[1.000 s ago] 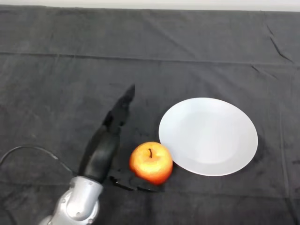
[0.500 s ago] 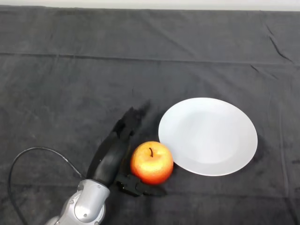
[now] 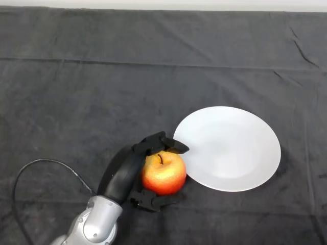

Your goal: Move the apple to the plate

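A red and yellow apple (image 3: 164, 174) with a short stem sits on the dark cloth just left of a white plate (image 3: 230, 148), its right side at the plate's near-left rim. My left hand (image 3: 127, 171) comes in from the lower left and wraps the apple. Its fingers (image 3: 162, 143) curl over the apple's far side and top, and the thumb (image 3: 150, 200) presses in at the near side. The plate holds nothing.
The table is covered by a dark cloth (image 3: 76, 92) with a fold line running across the far part. A pale strip of the table's far edge (image 3: 163, 4) shows at the top.
The fingers, straight and pointing away a second ago, have curled round the apple's far side. The hand has shifted right against the apple, which has moved slightly.
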Robot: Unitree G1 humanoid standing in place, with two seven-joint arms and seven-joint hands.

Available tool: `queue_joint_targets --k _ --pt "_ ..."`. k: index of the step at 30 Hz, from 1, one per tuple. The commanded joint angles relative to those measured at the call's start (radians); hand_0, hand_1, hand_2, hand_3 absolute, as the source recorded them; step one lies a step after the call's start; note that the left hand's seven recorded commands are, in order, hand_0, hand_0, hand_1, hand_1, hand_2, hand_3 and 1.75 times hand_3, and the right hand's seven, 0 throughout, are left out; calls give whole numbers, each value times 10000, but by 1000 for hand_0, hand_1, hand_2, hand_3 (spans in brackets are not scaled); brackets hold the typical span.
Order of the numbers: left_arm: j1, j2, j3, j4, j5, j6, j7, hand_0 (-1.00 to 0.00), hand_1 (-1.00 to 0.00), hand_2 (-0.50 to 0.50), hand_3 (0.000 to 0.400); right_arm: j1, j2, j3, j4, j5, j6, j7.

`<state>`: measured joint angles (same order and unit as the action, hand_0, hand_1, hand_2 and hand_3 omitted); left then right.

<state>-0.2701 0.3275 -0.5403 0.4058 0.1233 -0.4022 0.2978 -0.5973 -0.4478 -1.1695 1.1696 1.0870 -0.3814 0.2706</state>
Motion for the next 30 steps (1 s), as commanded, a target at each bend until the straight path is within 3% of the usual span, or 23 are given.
queue_joint_targets --k 1,8,15,30 --pt "-400 423 15 -158 -212 122 -49 -1000 -1000 0 400 113 23 24 -420 76 -13 -89" --pt "-315 893 475 -1450 -350 808 -447 -1000 -1000 0 400 113 24 24 -422 77 -13 -87" --pt "-364 751 554 -2138 49 1237 -313 -1000 -1000 0 400 116 27 28 -430 75 -11 -91" --pt "-1530 -21 110 -1601 473 1469 -140 -1000 -1000 0 400 120 31 33 -439 71 -8 -97"
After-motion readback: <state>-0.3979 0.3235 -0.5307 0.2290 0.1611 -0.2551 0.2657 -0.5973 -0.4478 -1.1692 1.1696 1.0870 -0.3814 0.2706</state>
